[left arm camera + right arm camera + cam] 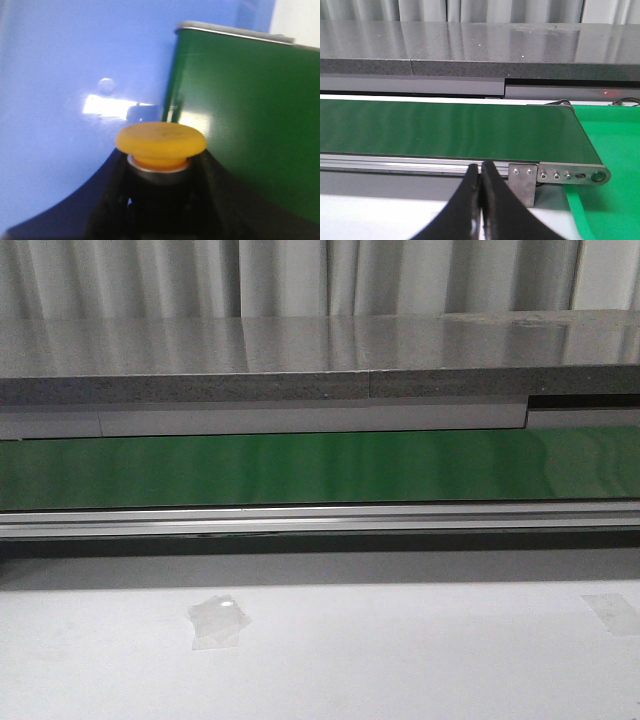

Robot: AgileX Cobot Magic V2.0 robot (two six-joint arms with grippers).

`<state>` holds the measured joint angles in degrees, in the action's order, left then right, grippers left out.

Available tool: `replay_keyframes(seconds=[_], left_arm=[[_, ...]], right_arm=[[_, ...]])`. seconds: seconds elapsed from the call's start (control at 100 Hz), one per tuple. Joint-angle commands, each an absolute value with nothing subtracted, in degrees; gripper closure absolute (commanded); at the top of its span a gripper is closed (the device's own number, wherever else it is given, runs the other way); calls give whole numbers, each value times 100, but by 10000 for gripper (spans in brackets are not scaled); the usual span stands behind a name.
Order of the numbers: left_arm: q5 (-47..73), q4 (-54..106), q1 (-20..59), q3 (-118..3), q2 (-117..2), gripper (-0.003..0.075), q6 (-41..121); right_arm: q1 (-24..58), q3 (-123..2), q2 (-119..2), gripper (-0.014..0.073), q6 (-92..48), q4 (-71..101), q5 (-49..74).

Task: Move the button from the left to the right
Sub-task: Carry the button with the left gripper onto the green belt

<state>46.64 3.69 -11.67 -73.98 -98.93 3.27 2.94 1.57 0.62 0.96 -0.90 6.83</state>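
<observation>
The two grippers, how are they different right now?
The left gripper is shut on the button, its yellow cap poking out; the right gripper is shut on nothing, fingertips pressed together. The left sees a blue surface beside the green belt; the right faces across the belt. Both have black fingers.

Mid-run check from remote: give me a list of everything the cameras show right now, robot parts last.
Button: one, yellow-orange cap on a silver collar, held in the left tool.
Conveyor belt: one, green, running across beyond the white table, silver rail along its near edge.
Table: one, white, nearest the robot.
Tape patches: two, clear, on the table, one left of centre, one at the right edge.
Counter: one, grey, behind the belt.
Left tool: black, shut on the button.
Right tool: black, fingertips together, empty.
</observation>
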Motion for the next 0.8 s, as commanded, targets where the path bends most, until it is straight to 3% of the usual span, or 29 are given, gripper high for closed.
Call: replay_keyframes(seconds=[0.0, 0.51, 0.62, 0.79], left_arm=[[4370, 426, -960, -7528, -9611, 740, 324], [4273, 403, -664, -7528, -9836, 727, 324], [4273, 403, -664, -7528, -9836, 631, 324], [4309, 403, -664, -7528, -9836, 392, 473]], right_arm=[[319, 72, 143, 659, 63, -117, 194], [319, 72, 143, 659, 63, -117, 194], [319, 72, 143, 659, 63, -117, 194], [319, 72, 143, 659, 63, -117, 194]])
